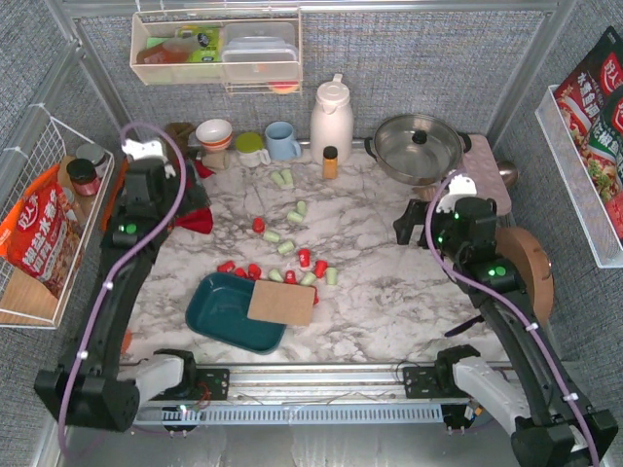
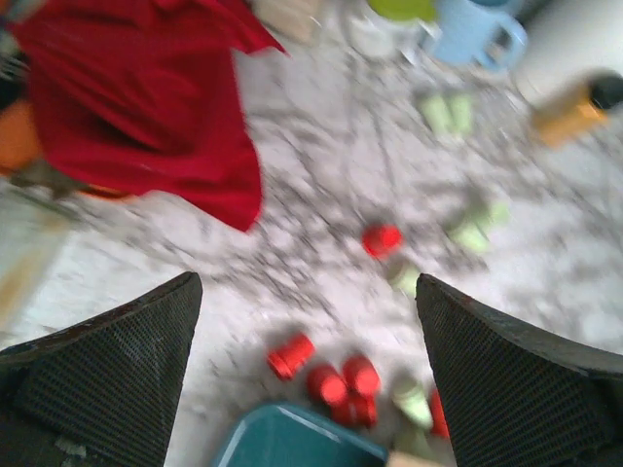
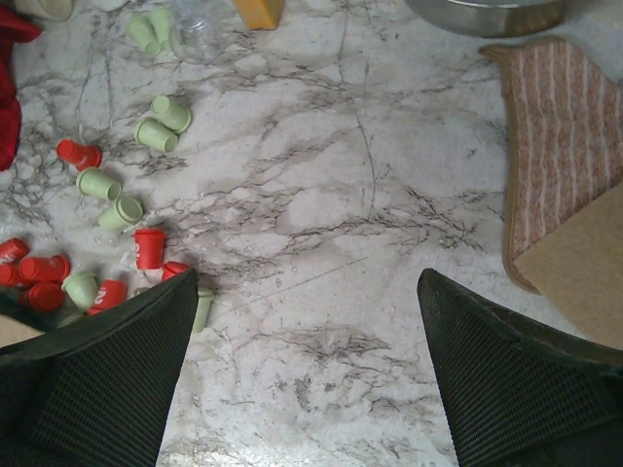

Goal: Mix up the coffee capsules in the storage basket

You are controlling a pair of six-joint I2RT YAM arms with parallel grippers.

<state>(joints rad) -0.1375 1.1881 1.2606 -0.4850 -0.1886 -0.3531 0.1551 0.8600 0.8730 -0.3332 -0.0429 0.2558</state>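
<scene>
Lying loose on the marble counter (image 1: 389, 248), the coffee capsules (image 1: 304, 258) are found outside the storage basket (image 1: 219, 311). Red and mint ones are strung from near the blue mug (image 1: 282, 139) down to the basket's far rim, where several reds are crowded just beside it. The basket is set at the near middle of the counter, and its bare part holds nothing.

Both the left jaws and the right jaws are spread wide, with nothing between them.

The capsules are judged to be light, stiff and smooth, and apt to roll or squirt out of a pinch. A hold across the tapered wall, close to the wider rim, is advised. The basket is likely to slide if nudged.

A brown card (image 1: 282, 304) is laid over the basket's right end, so what lies beneath cannot be told. The left wrist view is blurred, and the basket is cut off at its lower edge.
</scene>
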